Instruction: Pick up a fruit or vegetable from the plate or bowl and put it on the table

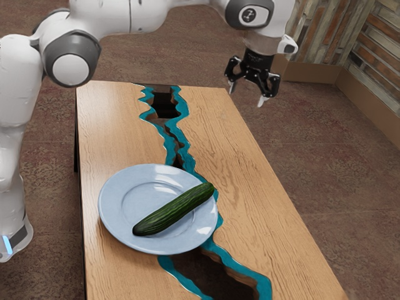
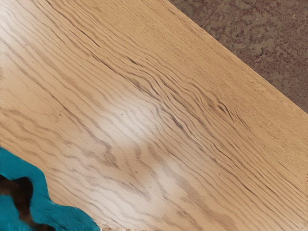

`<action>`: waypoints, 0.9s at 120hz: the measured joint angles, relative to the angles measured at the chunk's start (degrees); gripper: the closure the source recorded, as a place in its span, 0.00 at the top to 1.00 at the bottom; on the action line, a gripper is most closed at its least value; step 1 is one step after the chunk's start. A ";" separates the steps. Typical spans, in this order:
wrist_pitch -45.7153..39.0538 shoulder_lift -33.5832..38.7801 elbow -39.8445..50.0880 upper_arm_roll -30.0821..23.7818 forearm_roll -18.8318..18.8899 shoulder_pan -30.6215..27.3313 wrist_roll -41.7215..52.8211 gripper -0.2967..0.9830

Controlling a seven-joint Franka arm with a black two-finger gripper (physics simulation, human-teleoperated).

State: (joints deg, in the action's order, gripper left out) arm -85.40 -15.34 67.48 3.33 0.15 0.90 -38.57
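Exterior view, logged left to right. At the exterior view's left we count one white arm (image 1: 15, 106), with one blue light strip (image 1: 7, 245) low on its base; its upper links cross the far side of the scene toward the right. Beneath it we note one brown patterned floor (image 1: 50, 162).

Next, one wooden table (image 1: 112, 125). On its near half we count one pale blue plate (image 1: 119, 212), and on that, one dark green cucumber (image 1: 172, 211). The cucumber lies slantwise: its left end is nearer, inside the plate, and its right end is farther, reaching the plate's right rim.

Two wavy teal bands (image 1: 172, 147) edge one dark brown channel (image 1: 206, 269). We trace it from the table's far edge to the near part, with the plate lying across it.

Farther right, we find our one black gripper (image 1: 247, 95) raised above the table's far right part, well apart from the plate. Its two fingers (image 1: 262, 101) stand spread, so we record it as open.

At the far right, two plank-clad walls (image 1: 322, 40) meet in a corner, with brown skirting (image 1: 306, 72) along the bottom.

Wrist view: we see grained tabletop below the hand, one stretch of teal edging with brown hollows, and floor beyond one straight table edge.
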 joint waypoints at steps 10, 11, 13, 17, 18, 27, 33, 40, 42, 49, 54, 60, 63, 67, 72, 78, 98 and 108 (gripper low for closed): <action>0.82 -0.35 -0.45 -0.08 -0.12 0.11 -12.59 0.77; 0.88 -0.38 -0.47 -0.13 -0.16 0.14 -13.69 0.77; 1.00 -0.42 -0.49 -0.24 -0.24 0.25 -15.84 0.77; 1.21 -0.31 -0.53 -0.63 -0.46 0.64 -19.93 0.77; 1.26 -0.26 -0.53 -0.72 -0.52 0.82 -20.92 0.77; 1.28 -2.30 -0.73 -1.22 -0.57 5.17 -29.23 0.77; 0.91 -4.13 -0.79 -1.92 -0.59 8.19 -34.22 0.77; 0.39 -5.96 -0.77 -3.48 -0.67 10.57 -39.49 0.77; 0.19 -6.16 -0.57 -3.96 -0.69 10.90 -40.79 0.77; -0.97 -4.24 3.15 -4.84 -0.62 12.02 -44.50 0.77; -2.26 -1.16 8.03 -5.08 0.04 11.61 -45.57 0.77; -3.47 0.19 10.55 -5.17 0.97 10.59 -45.82 0.77; -3.98 0.26 11.15 -5.17 1.33 10.22 -45.75 0.77; -4.57 0.33 11.77 -5.11 1.75 10.19 -45.42 0.77; -5.19 0.44 12.40 -5.00 2.52 10.47 -44.78 0.77; -5.78 0.60 12.85 -4.91 3.59 10.60 -43.38 0.77; -7.71 0.58 13.60 -4.83 7.68 9.85 -34.39 0.76; -10.58 5.33 20.98 -5.01 8.54 9.64 -30.23 0.76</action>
State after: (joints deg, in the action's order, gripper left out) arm -95.98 -10.02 88.46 -1.68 8.69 10.53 -68.81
